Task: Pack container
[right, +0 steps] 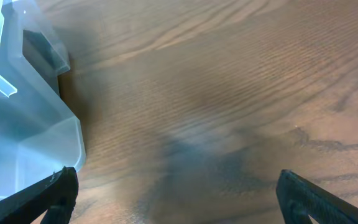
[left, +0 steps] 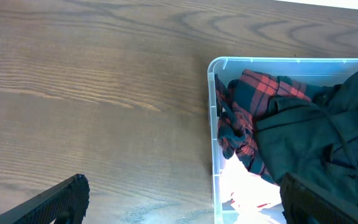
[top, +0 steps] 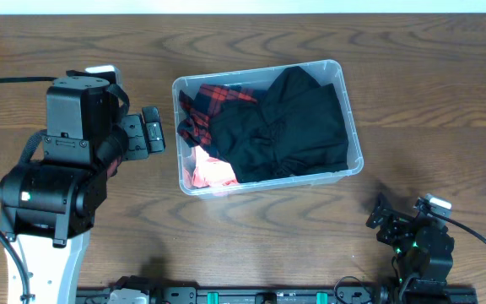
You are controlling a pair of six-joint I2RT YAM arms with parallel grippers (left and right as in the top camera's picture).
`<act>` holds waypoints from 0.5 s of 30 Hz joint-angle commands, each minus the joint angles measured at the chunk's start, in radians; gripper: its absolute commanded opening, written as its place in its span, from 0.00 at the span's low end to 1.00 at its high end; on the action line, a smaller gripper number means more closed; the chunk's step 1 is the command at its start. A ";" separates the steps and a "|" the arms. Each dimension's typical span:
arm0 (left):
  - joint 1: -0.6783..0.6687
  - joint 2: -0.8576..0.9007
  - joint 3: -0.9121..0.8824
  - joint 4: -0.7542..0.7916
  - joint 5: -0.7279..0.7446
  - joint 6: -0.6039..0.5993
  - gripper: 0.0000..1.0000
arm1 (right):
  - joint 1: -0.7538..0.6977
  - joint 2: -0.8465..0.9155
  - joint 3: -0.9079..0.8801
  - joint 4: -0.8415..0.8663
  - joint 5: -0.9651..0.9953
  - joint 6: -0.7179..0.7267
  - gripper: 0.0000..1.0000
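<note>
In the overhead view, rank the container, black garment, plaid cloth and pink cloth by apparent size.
container
black garment
plaid cloth
pink cloth
The last two are partly buried, so their order is unsure.

Left arm (top: 57, 186) — matte black, boxy joint housings over a white lower link (top: 45, 262); thin black cable (top: 7, 81) runs off-frame. Right arm (top: 416, 249) — black, green indicator glow (top: 412, 247), white tab (top: 437, 203) on top. Black fingertips (left: 55, 199) have finely ribbed edges.

Clear container (top: 352, 135), upright, clothes-filled, mid-table
</note>
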 commanded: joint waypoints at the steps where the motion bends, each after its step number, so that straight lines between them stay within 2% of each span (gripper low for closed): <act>1: 0.005 0.002 -0.002 0.000 -0.012 -0.005 0.98 | 0.009 -0.006 -0.006 0.000 -0.004 -0.008 0.99; 7: 0.006 -0.015 -0.003 0.000 -0.012 -0.005 0.98 | 0.010 -0.006 -0.006 0.000 -0.004 -0.008 0.99; 15: 0.065 -0.195 -0.056 0.011 -0.044 0.034 0.98 | 0.010 -0.006 -0.006 0.000 -0.004 -0.008 0.99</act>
